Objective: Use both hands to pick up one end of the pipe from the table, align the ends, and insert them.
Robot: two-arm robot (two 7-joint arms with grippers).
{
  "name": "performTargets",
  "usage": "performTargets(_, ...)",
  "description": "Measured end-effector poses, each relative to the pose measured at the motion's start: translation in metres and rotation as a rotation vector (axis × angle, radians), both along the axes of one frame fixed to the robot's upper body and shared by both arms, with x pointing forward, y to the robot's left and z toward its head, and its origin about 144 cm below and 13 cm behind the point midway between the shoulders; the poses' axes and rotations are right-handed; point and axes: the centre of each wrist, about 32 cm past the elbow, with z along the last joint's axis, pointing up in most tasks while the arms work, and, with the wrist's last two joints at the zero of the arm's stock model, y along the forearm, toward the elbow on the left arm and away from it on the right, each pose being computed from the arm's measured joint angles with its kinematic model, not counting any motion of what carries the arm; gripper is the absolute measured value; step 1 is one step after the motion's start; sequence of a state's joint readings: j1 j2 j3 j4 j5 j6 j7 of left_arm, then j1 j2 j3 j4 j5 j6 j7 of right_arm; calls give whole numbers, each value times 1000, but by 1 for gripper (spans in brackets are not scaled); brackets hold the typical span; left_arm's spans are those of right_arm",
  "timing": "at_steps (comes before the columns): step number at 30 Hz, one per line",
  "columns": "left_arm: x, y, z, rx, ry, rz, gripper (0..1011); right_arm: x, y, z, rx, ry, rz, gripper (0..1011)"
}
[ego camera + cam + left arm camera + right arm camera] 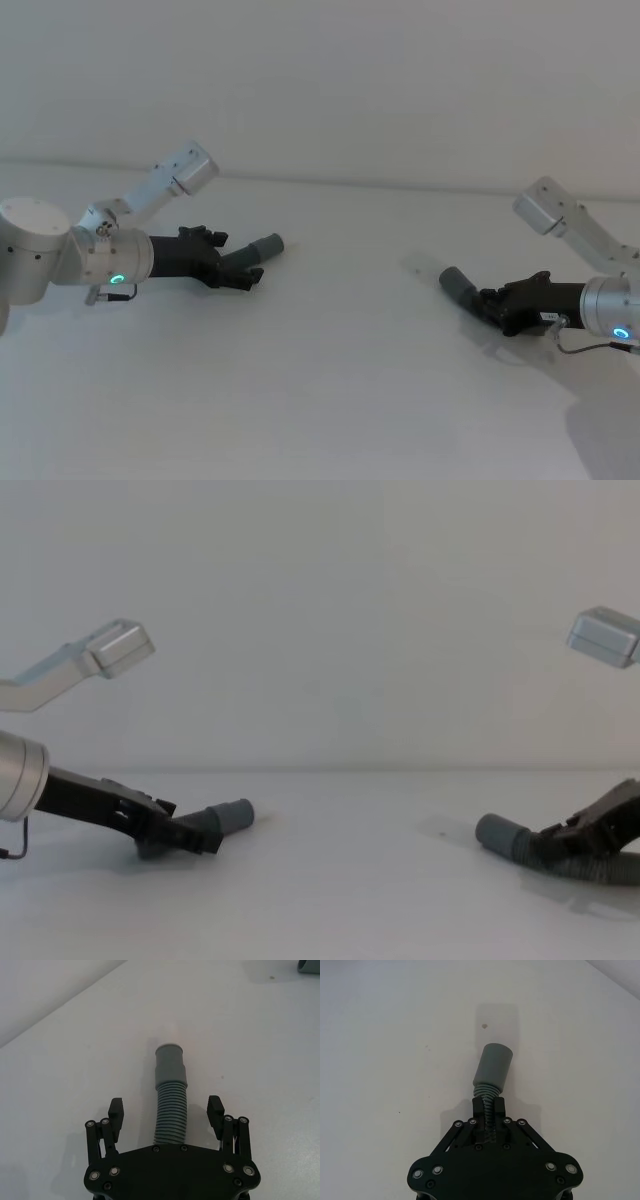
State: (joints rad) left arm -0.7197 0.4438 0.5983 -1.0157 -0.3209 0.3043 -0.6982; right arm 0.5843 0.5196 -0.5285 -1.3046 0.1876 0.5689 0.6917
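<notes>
The dark grey ribbed pipe point(171, 1097) is likely light and bendy; hold it behind the smooth grey cuff point(170, 1062). Lower centre: black left gripper point(166, 1109) spread astride it; black right gripper point(489, 1107) pinching ribs.

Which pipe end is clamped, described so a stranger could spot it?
On the white table, look to the robot's right, where the right pincer lies low, shut on the pipe. The end is the smooth grey cuff just past it; the left end pokes from an open left pincer.
</notes>
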Motion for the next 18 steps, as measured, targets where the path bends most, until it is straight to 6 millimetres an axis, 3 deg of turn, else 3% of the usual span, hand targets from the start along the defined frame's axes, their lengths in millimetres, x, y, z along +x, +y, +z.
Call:
performTargets(5, 0, 0, 0, 2, 1, 0, 955, 0, 0, 0, 0, 0, 0, 93)
performTargets(17, -1, 0, -1, 4, 3, 0, 644, 0, 0, 0, 0, 0, 0, 93)
performTargets(18, -1, 0, -1, 4, 3, 0, 563, 0, 0, 0, 0, 0, 0, 93)
